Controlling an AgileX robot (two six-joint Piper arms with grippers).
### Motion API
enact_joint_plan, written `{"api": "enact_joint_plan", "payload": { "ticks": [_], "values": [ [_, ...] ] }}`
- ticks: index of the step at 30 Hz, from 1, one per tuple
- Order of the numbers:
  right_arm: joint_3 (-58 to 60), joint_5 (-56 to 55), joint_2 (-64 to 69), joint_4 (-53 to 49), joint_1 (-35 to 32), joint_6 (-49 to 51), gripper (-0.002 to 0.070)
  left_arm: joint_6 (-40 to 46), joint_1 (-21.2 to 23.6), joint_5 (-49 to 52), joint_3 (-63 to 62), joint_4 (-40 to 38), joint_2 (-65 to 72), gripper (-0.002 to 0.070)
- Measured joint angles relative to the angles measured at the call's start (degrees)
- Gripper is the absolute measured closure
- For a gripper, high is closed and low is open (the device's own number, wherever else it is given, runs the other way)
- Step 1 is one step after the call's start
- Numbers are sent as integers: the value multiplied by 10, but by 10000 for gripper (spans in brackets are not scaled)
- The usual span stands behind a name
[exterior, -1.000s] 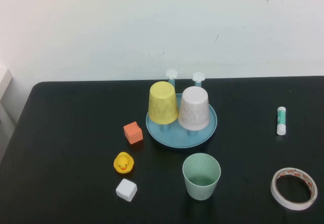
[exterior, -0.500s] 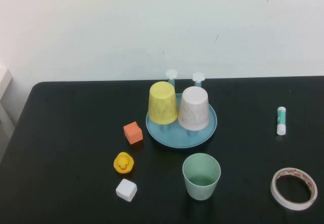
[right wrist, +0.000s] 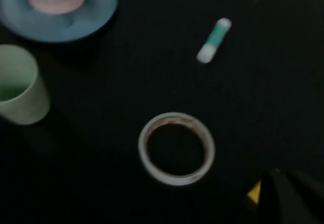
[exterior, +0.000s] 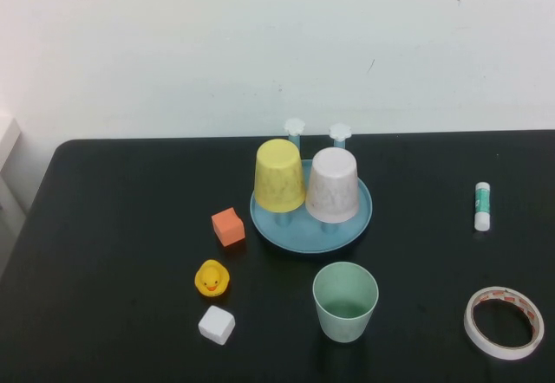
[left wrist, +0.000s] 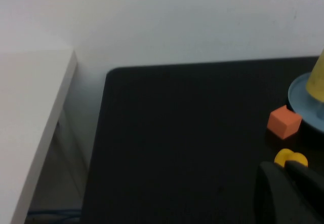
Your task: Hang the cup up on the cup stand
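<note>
As no shift is recorded over the past second, the pale mint-green plastic cup (exterior: 345, 301) is listed upright on the black table (exterior: 113, 227), unhung beside the light-blue pegged cup stand (exterior: 310, 227), with left hand (left wrist: 288, 193) and right hand (right wrist: 291, 196) apart, each with its fingers shut, held back at the table's near side.

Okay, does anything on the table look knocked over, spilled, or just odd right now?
Nothing stands out. The mint-green cup stands upright near the cup stand, not yet hung, while the yellow cup and pinkish-white cup sit upside down on pegs. The left gripper and right gripper, jaws shut, stay back from everything.
</note>
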Motion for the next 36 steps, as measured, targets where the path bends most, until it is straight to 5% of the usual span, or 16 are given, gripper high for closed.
{"api": "enact_joint_plan", "payload": {
  "ticks": [8, 17, 21, 25, 27, 36],
  "values": [
    [-45, -9, 258, 301, 35, -328, 676, 0, 0, 3, 1, 4, 15, 676],
    [-170, -66, 484, 339, 209, -396, 671, 5, 0, -23, 34, 5, 15, 676],
    [-236, -66, 567, 325, 240, -398, 554, 7, 0, -29, 35, 1, 15, 676],
    [-284, -68, 622, 319, 246, -396, 307, 7, 0, -29, 35, -5, 15, 676],
    [-304, -70, 642, 319, 246, -396, 241, 7, 0, -29, 35, -6, 15, 676],
    [-360, -71, 745, 321, 250, -391, 192, 7, 0, -29, 36, -9, 15, 676]
  ]
}}
